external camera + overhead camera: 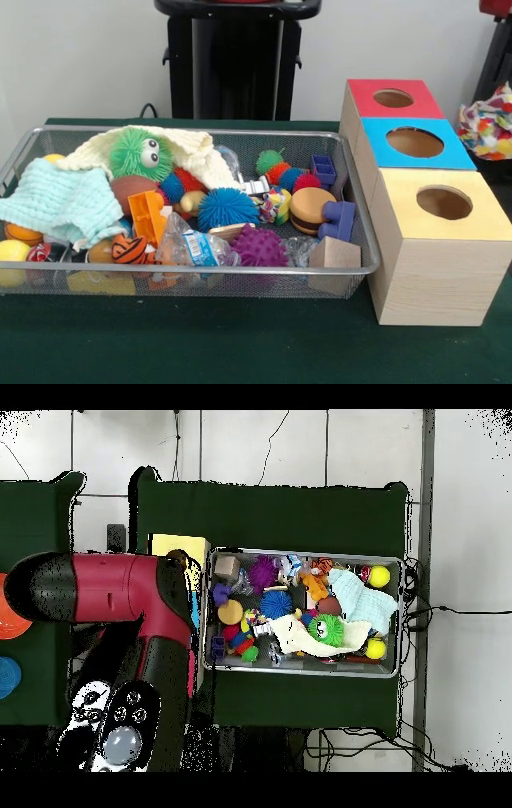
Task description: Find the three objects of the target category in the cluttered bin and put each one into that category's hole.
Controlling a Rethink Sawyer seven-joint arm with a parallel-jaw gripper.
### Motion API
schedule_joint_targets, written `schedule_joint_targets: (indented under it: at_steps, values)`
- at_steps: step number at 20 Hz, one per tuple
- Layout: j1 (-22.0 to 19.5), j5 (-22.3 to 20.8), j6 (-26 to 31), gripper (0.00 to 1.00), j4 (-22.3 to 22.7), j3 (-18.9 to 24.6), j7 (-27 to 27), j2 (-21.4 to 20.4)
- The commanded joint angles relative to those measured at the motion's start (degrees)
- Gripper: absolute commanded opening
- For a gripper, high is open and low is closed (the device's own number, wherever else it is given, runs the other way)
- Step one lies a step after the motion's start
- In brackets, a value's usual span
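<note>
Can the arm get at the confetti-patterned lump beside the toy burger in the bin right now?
No, the gripper already holds another confetti lump, though the one in the bin lies uncovered on top of the clutter. The toy burger and blue spiky ball crowd its sides, so gripping may be tight. The arm is off beside the bin.

Wire bins: one (pixel 362 268).
Wooden boxes with a round hole on top: three, topped red (pixel 393 98), blue (pixel 415 142) and yellow (pixel 445 203).
Spiky balls: at least three, blue (pixel 227 208), purple (pixel 258 247) and green with eyes (pixel 142 154).
Confetti-patched lumps: one in view in the bin (pixel 277 204); others may lie buried.
Cloths: two, mint (pixel 58 200) and cream (pixel 196 154).
</note>
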Motion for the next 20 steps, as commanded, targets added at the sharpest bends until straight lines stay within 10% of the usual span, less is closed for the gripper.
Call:
schedule_joint_targets:
  at_steps: [1, 20]
  values:
    - [-3.30, -0.10, 0.31, 0.00, 5.14, 1.90, 9.97, 2.21]
    - [-6.57, -3.25, -12.35, 0.00, 8.93, 4.93, 4.40, 3.77]
